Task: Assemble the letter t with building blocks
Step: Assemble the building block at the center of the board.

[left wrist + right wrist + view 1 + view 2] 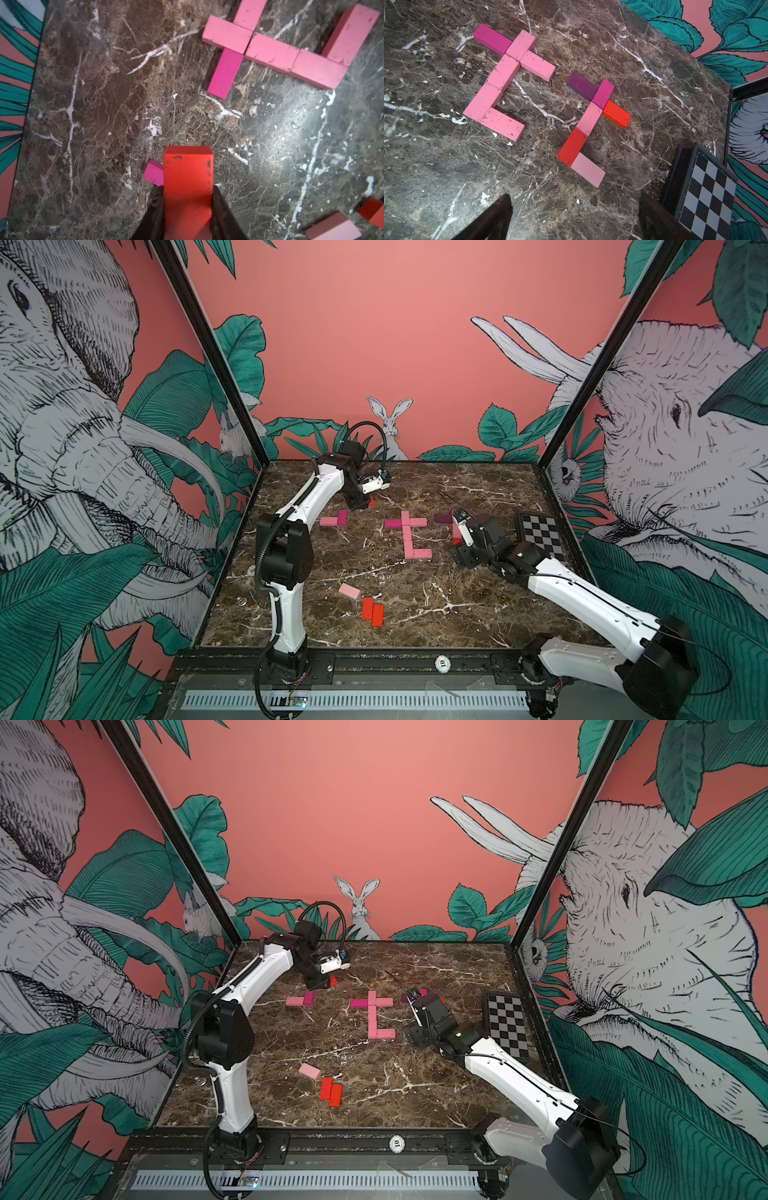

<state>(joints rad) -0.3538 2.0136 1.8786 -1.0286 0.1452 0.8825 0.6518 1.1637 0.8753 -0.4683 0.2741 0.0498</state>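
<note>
L gripper [188,189] clamps one red block [188,172], long axis jutting beyond jaws; R gripper [574,197] spread, empty, near pink t [503,71], multicolour t [588,119].

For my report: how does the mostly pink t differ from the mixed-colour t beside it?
Colour: the mostly pink t has five pink blocks and one magenta; the mixed-colour t uses dark purple, magenta, pale pink and red.
View: in both top views the right arm partly hides the mixed-colour t, not the mostly pink t.
Both use six flat blocks, same shape.
</note>
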